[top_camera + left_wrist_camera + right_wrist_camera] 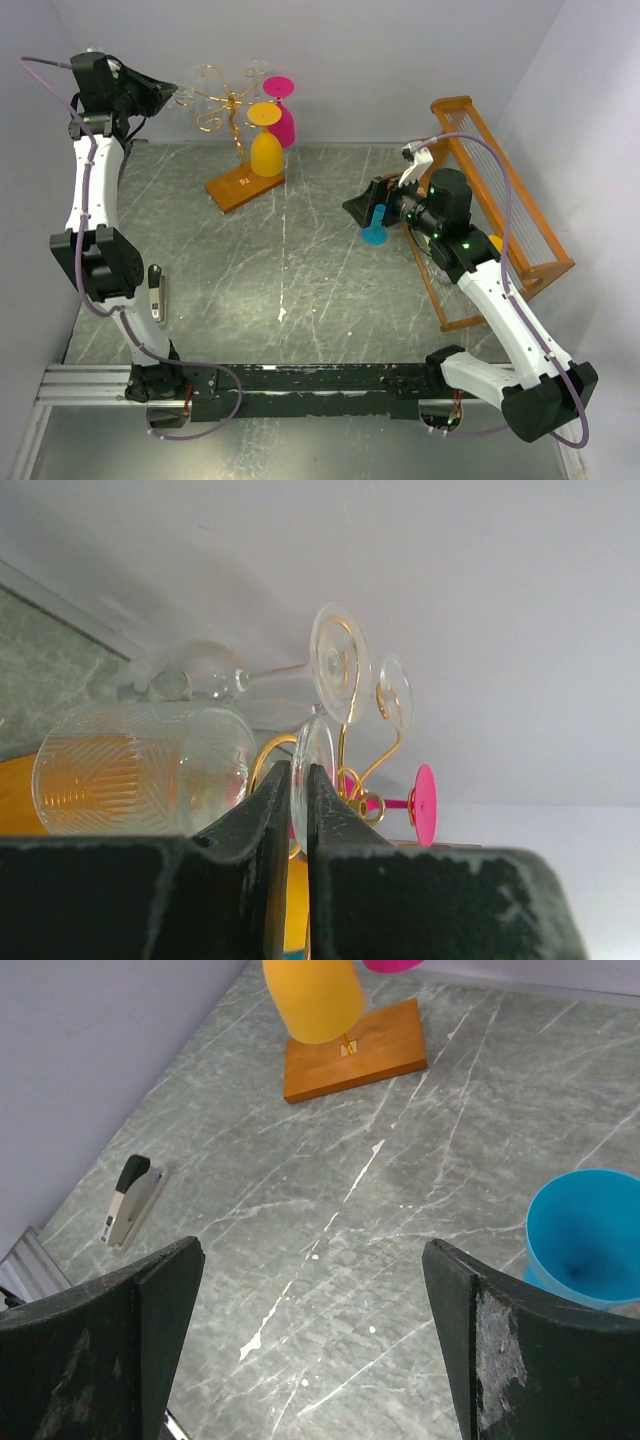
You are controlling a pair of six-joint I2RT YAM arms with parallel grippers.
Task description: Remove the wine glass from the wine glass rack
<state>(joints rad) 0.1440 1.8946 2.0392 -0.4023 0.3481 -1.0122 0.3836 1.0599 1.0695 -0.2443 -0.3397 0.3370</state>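
The wine glass rack point(228, 100) is a gold wire stand on a flat wooden base point(245, 185) at the back of the table. A yellow glass point(265, 145) and a pink glass point(281, 112) hang from it, and clear glasses hang on its left side. My left gripper point(168, 94) is raised at that side. In the left wrist view it point(297, 772) is shut on the round foot of a clear wine glass point(140, 770), beside the gold scrolls point(345, 730). My right gripper point(352, 208) is open and empty above the table point(310, 1250).
A blue glass point(375, 230) stands just under my right gripper and shows in the right wrist view point(580, 1240). A large orange wooden-framed rack point(500, 200) with clear slats lies at the right. A stapler point(156, 290) lies at the left. Walls close off the back and sides.
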